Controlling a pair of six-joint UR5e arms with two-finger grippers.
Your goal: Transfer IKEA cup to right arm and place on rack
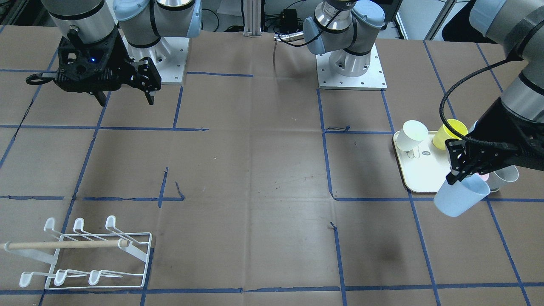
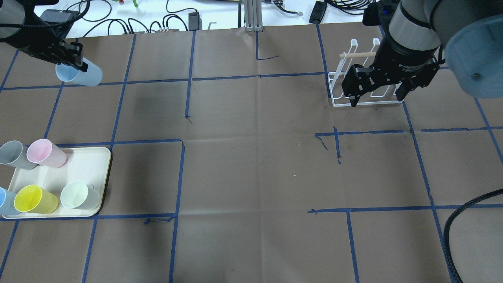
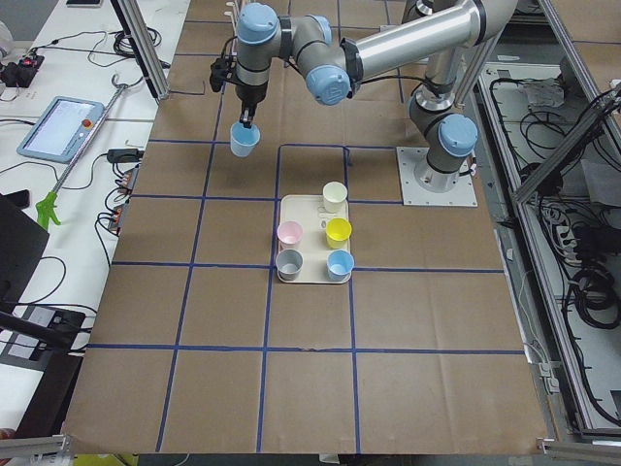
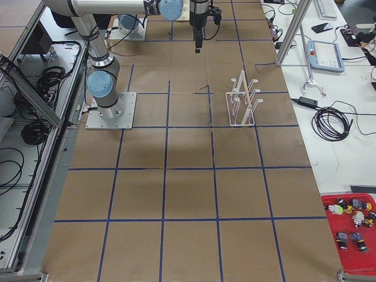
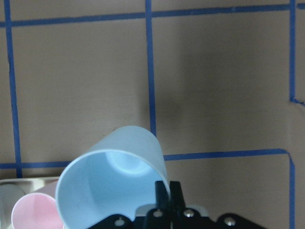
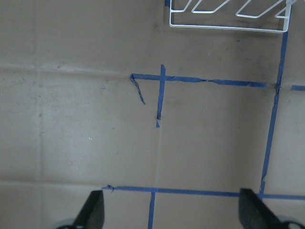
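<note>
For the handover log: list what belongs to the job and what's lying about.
Job: light blue plastic cup, clamped in left gripper; open right gripper; white wire rack.
Lying about: cream rectangular tray; pink cup; grey cup; yellow cup; pale green cup; second blue cup.

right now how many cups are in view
6. One blue cup in the left pincer; five on the tray: grey, pink, yellow, pale green, another blue. None seem hidden.

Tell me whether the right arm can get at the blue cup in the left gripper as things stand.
Probably not yet. Nothing stands between them, but the right gripper hangs open near the rack, while the left gripper holds the blue cup far across the table.
</note>
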